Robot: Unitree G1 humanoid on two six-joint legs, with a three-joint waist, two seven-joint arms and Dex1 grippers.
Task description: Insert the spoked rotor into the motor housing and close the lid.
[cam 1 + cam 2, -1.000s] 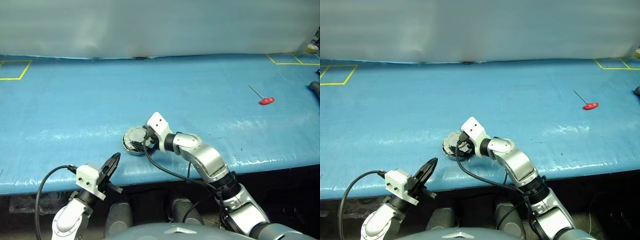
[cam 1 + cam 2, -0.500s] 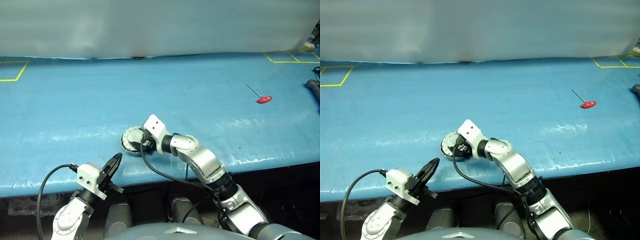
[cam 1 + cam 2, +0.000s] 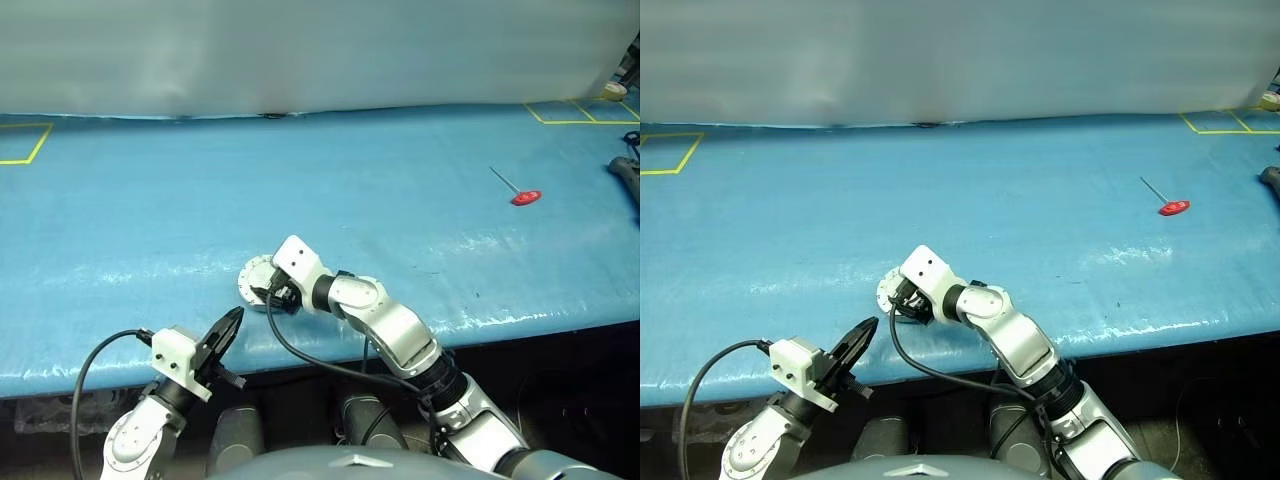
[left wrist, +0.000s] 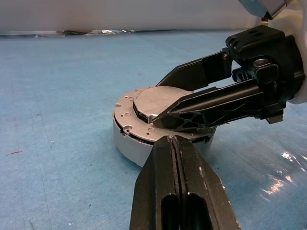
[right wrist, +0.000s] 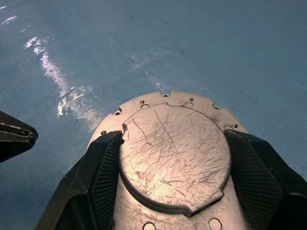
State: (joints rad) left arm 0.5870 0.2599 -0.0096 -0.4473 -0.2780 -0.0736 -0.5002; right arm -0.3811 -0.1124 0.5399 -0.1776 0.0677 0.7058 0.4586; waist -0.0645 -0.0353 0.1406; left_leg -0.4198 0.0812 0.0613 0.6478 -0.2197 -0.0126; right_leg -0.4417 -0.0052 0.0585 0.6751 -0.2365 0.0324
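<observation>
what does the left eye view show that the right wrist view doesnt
Left eye view alone: the red-handled tool far off on the blue table, yellow tape marks at the table's corners, and the left end effector, shut, off the near edge.

Right wrist view alone: the lid's scratched raised centre circle, the small holes round it, and the right end effector's fingers flanking that circle.

Both: the closed housing on the table with the right end effector over it.

Lid (image 5: 175,155) scratched silver metal; table cover (image 3: 150,220) glossy blue plastic.
</observation>
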